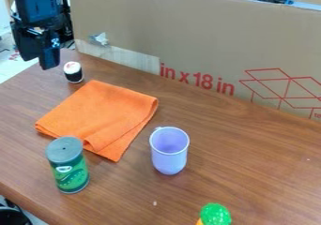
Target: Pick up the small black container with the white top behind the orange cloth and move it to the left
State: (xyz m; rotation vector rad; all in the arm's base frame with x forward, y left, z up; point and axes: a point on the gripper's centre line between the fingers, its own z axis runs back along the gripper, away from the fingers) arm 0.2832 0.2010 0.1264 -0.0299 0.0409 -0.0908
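At the upper left, my black gripper (37, 60) hangs above the table's far left corner, open with nothing between its fingers. Closest to it is a small black-and-white roll-shaped object (73, 72) with a pinkish-white top, standing just to its lower right, not touched. An orange cloth (103, 112) lies partly folded in front of that object. By the cloth's near edge stands a green can (70, 175) with a grey lid. A pale purple cup (169, 156) stands upright to the cloth's right. Cut off at the bottom edge is an object with a bumpy green top (215, 213) and some orange.
A large cardboard panel (188, 36) with red print stands along the back of the brown wooden table (251, 158). The table's left edge runs below the gripper. A dark round item (12, 216) is beyond the near left edge.
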